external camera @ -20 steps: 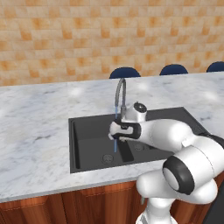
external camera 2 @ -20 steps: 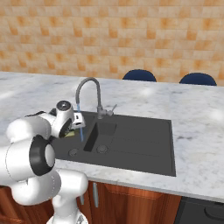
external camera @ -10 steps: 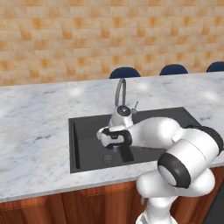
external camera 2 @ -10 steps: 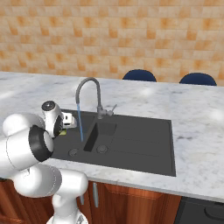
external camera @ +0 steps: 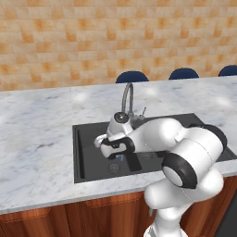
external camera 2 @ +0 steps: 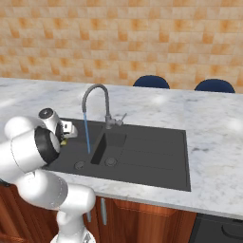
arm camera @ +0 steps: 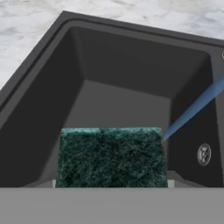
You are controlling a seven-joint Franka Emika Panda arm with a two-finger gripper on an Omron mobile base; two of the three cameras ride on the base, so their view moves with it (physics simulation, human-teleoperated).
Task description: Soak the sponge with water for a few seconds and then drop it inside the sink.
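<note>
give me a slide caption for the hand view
Hand shut on the green sponge above the black sink basin, beside the blue water stream.

— What was seen behind the marble counter?
— Blue chair backs were ranged along its far edge, and an orange tiled wall was set behind them.

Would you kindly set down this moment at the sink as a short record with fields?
Held item: dark green rectangular sponge, clamped in the pincer
Position: sponge above a basin of the matte black double-basin sink
Water: thin light blue stream running from the curved grey metal faucet, beside the sponge, not on it
Surroundings: white marble counter
</note>
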